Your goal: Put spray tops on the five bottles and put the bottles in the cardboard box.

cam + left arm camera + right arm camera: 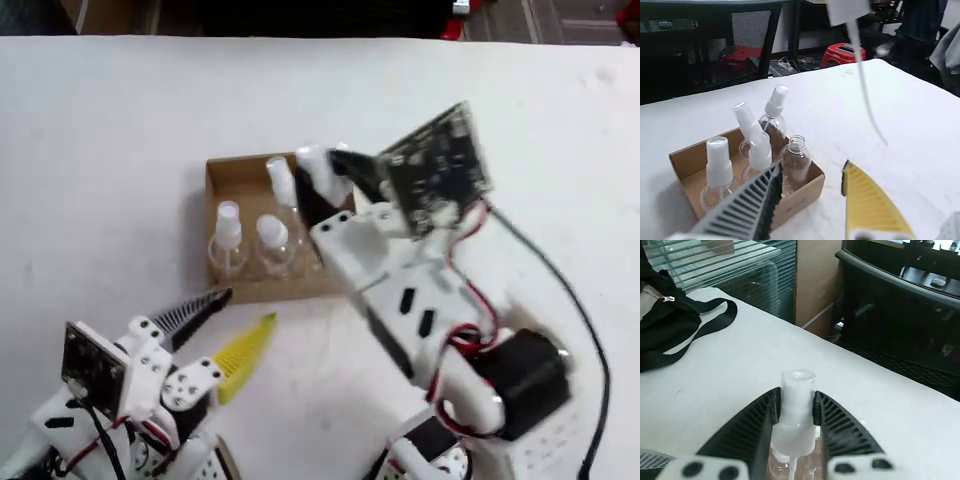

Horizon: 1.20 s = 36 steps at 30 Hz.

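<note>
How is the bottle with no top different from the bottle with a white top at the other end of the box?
The bare bottle has an open neck with its screw ridges showing, while the capped bottle wears a white spray top. With that top on, the capped bottle stands taller than the bare bottle. Both are clear, upright and inside the cardboard box.

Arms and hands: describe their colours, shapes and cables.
Both arms are white with black motors and red and black wires, each carrying a bare circuit board. The left hand has one grey and one yellow ribbed finger; the right hand has two black ones.
</note>
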Motion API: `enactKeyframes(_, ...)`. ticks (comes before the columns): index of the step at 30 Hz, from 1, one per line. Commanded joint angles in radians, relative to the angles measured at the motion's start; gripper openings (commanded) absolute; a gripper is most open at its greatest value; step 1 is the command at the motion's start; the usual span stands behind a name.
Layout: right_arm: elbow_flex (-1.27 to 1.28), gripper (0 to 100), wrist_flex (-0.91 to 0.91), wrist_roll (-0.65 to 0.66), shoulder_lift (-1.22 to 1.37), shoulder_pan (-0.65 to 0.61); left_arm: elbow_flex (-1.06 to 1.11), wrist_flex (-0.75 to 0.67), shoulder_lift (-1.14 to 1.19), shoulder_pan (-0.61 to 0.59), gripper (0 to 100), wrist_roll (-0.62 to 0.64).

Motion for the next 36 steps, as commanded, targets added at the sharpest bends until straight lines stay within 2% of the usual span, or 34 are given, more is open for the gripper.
enactKeyframes(1, 0.206, 1.5, -0.176, -0.011, -0.094, -0.051, -0.040, -0.005, 0.004, 0.045, 19, -0.057)
enactKeyframes(5, 0.436, 1.5, -0.320, -0.020, -0.203, -0.061, 0.028, -0.063, 0.004, 0.044, 19, -0.064)
enactKeyframes(8, 0.456, 1.5, -0.328, -0.114, -0.286, -0.130, 0.137, -0.173, 0.004, 0.044, 19, -0.064)
enactKeyframes(12, 0.465, 1.5, -0.326, -0.066, -0.306, -0.171, 0.216, -0.292, 0.004, 0.039, 19, -0.063)
enactKeyframes(16, 0.465, 1.5, -0.306, -0.066, -0.294, -0.180, 0.224, -0.315, 0.004, -0.015, 19, -0.063)
enactKeyframes(20, 0.466, 1.5, -0.305, -0.060, -0.291, -0.232, 0.307, -0.416, 0.005, -0.088, 19, -0.063)
enactKeyframes(24, 0.463, 1.5, -0.300, -0.058, -0.300, -0.206, 0.368, -0.505, 0.005, -0.171, 19, -0.061)
enactKeyframes(30, 0.410, 1.5, -0.206, -0.058, -0.300, -0.154, 0.377, -0.516, 0.005, -0.248, 19, -0.061)
enactKeyframes(36, 0.371, 1.5, -0.237, -0.028, -0.289, -0.110, 0.379, -0.508, 0.004, -0.239, 19, -0.061)
